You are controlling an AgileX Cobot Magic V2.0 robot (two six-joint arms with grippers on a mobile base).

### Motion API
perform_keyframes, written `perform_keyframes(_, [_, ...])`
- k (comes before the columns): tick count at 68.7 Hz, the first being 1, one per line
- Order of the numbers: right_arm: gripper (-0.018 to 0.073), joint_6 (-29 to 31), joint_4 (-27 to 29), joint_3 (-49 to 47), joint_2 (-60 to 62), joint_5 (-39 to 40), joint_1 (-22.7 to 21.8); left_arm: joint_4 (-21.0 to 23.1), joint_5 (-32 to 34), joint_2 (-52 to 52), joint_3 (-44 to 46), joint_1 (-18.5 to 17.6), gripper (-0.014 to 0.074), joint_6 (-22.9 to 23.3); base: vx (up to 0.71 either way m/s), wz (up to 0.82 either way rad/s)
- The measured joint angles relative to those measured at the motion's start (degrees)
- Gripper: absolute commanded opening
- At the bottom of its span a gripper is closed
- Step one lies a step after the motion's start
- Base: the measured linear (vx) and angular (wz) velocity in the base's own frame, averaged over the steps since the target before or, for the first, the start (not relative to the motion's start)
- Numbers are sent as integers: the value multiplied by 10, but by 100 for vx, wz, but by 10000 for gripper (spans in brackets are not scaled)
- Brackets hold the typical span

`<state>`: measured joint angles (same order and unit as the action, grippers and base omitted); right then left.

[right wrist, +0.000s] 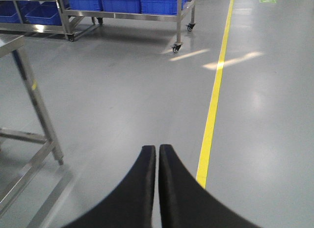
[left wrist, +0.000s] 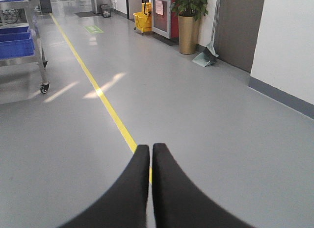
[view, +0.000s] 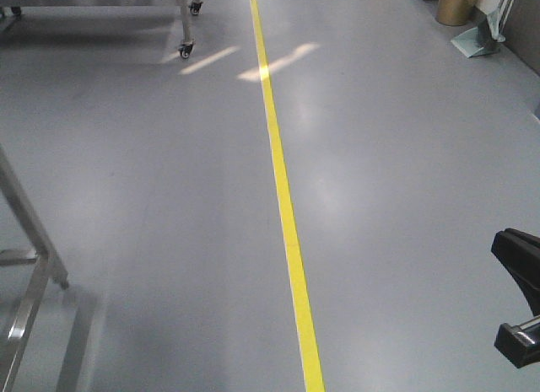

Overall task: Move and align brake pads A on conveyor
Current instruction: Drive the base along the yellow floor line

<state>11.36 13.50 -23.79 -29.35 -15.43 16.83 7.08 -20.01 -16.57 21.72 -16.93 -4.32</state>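
Three views, and finding neither the brake pads A nor the conveyor in any of them. Logging the left gripper (left wrist: 150, 148) as closed, fingers pressing tip to tip, gripping nothing, hanging over the grey floor (left wrist: 211, 135) right above the yellow line (left wrist: 109, 109). Logging the right gripper (right wrist: 157, 149) likewise pinched together and empty, sitting just left of that line. Noting a steel frame (right wrist: 41, 108) near that gripper's left side. Spotting, well beyond, a wheeled steel cart (right wrist: 127, 15) carrying blue bins (right wrist: 122, 1), plus a gold planter (left wrist: 188, 34) and a yellow mop bucket (left wrist: 142, 21) farther down the floor.
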Motion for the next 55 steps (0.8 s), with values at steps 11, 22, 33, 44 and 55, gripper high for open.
perform_keyframes(11, [-8,0,0,0,0,0,0,0,0,0,0,0,-6,0,66,-9])
perform_keyframes(22, [-8,0,0,0,0,0,0,0,0,0,0,0,-6,0,65,-4])
perform_keyframes(33, [-8,0,0,0,0,0,0,0,0,0,0,0,-6,0,63,4])
perform_keyframes(44, [-8,0,0,0,0,0,0,0,0,0,0,0,-6,0,60,8])
perform_keyframes(55, [-8,0,0,0,0,0,0,0,0,0,0,0,-6,0,53,7])
